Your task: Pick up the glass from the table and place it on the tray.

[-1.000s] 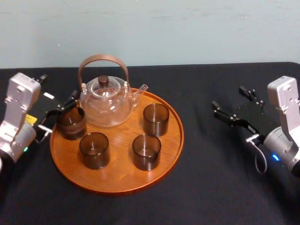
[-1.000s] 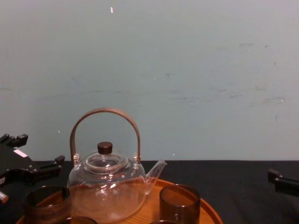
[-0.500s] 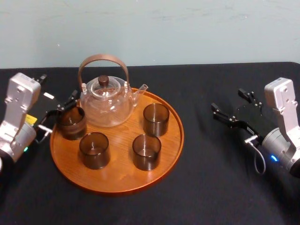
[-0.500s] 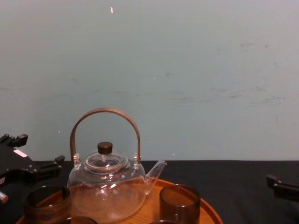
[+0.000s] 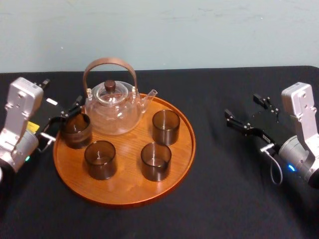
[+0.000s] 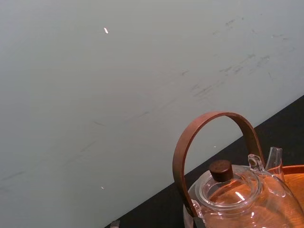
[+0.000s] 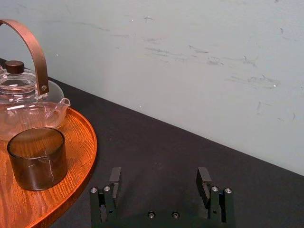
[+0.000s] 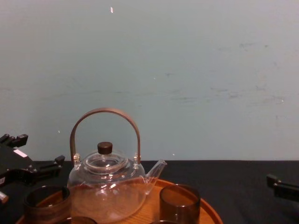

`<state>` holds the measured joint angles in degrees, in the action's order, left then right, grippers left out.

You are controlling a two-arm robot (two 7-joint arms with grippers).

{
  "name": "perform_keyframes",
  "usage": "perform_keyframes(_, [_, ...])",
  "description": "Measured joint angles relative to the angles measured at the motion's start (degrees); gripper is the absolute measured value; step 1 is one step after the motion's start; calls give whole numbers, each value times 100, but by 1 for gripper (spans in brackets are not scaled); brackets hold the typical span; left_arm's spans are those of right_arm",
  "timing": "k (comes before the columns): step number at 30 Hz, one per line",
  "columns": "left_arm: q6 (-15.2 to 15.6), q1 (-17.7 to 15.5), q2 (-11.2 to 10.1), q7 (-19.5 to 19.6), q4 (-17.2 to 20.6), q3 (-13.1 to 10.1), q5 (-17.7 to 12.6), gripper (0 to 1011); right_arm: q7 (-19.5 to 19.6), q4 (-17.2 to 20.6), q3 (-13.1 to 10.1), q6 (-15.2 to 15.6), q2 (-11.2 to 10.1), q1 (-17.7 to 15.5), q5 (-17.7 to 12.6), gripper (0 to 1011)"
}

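Table: it is lying black and flat under everything.
Tray: it is sitting on the table, left of the middle.
Left front glass: it is standing near the tray's near edge.
Right front glass: it is standing beside it, near the same edge.
Glass: it is standing upright on the tray, at the tray's left edge.
Back glass: it is standing toward the tray's right edge.
Teapot: it is sitting at the tray's far edge, with its spout pointing right.
Left gripper: it is hanging by the tray's left edge. Its fingers are spread wide and holding nothing. The glass is just beside it, not between its fingers.
Right gripper: it is hanging over the table's right side, well apart from the tray. Its fingers are spread wide and holding nothing.
Wall: it is standing pale behind the table's far edge.
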<state>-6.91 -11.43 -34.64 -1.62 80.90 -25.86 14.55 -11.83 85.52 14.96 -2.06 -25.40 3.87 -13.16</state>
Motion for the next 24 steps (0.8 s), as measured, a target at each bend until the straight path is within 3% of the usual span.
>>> perform_keyframes(24, [0, 0, 0, 0, 0, 0, 0, 1001, 0, 7, 5, -1, -6, 0, -10, 1002])
